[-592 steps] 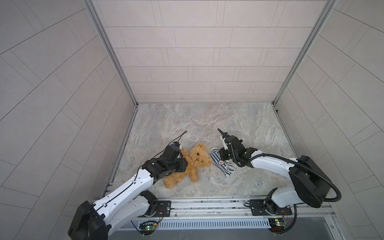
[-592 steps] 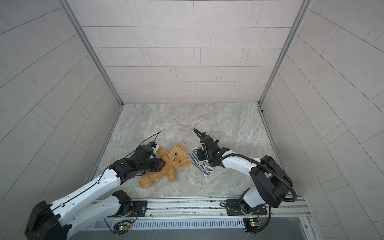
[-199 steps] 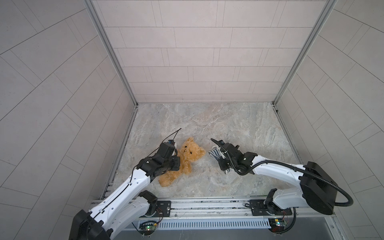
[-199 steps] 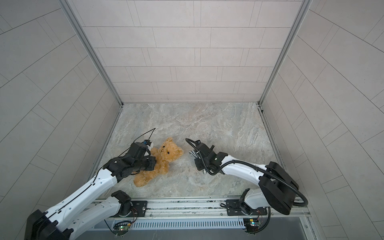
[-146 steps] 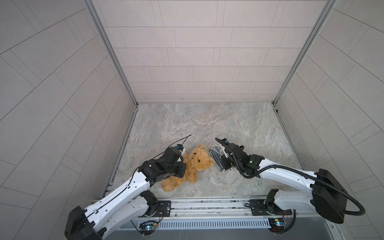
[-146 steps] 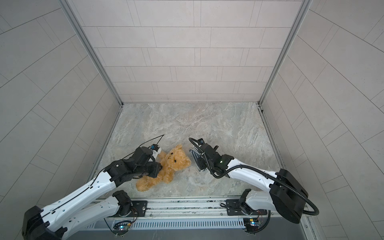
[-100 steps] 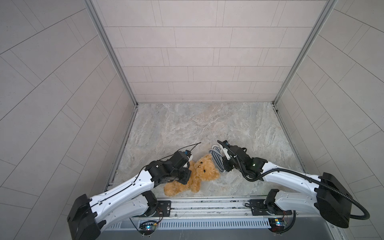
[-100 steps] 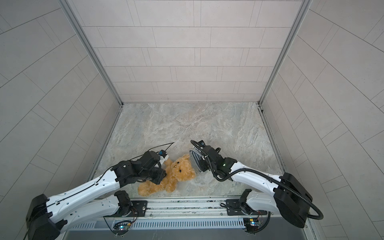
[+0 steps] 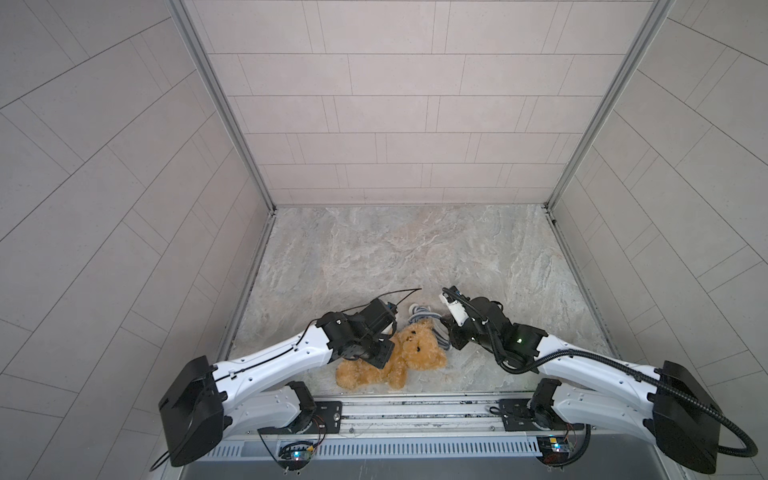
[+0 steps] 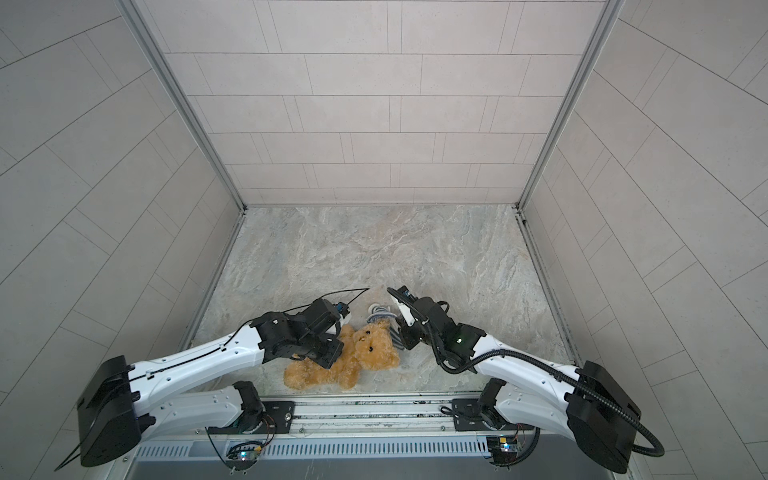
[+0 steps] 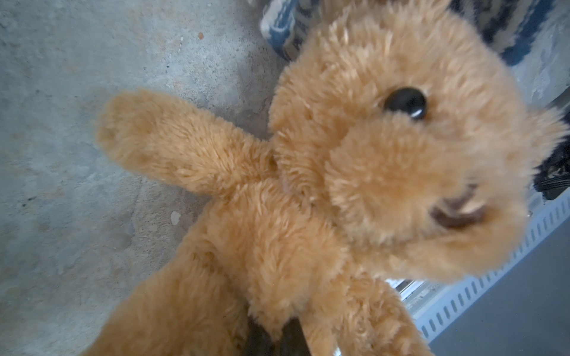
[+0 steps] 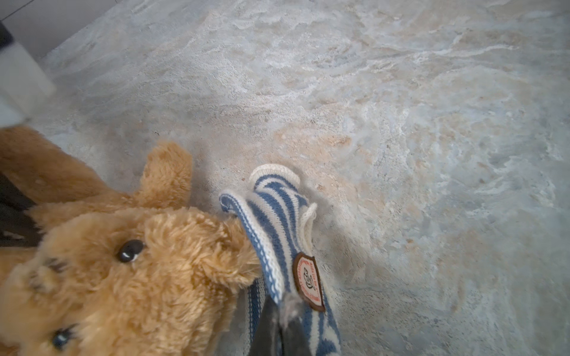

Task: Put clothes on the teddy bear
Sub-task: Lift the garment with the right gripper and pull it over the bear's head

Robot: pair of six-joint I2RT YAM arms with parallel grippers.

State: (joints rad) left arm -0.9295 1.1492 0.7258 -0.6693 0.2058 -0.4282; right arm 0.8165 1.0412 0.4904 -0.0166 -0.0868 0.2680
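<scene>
The teddy bear [image 9: 409,353] lay on its back near the front edge of the marbled worktop [image 9: 395,257], a little left of the middle in both top views. Its face was turned up, its head pointed toward the right arm, and its legs trailed toward the front left. In the left wrist view one furry arm stuck out sideways over the stone, and one black bead eye and the dark stitched nose showed, the nose blurred. The left pincer [image 11: 274,336] was pressed together on the fur of the bear's lower body, its dark fingertips sunk into the plush. Against the top of the bear's head sat the blue-and-white striped shirt [image 12: 277,222], bunched and standing up off the worktop. Its ribbed hem touched one of the bear's ears in the right wrist view. A round brown-rimmed badge [image 12: 308,282] faced outward on the knit. The right pincer [image 12: 279,333] was closed tight on the shirt's fabric just below that badge, holding the cloth beside the head. Behind both, the rest of the worktop ran back to the tiled walls [image 9: 415,104].
</scene>
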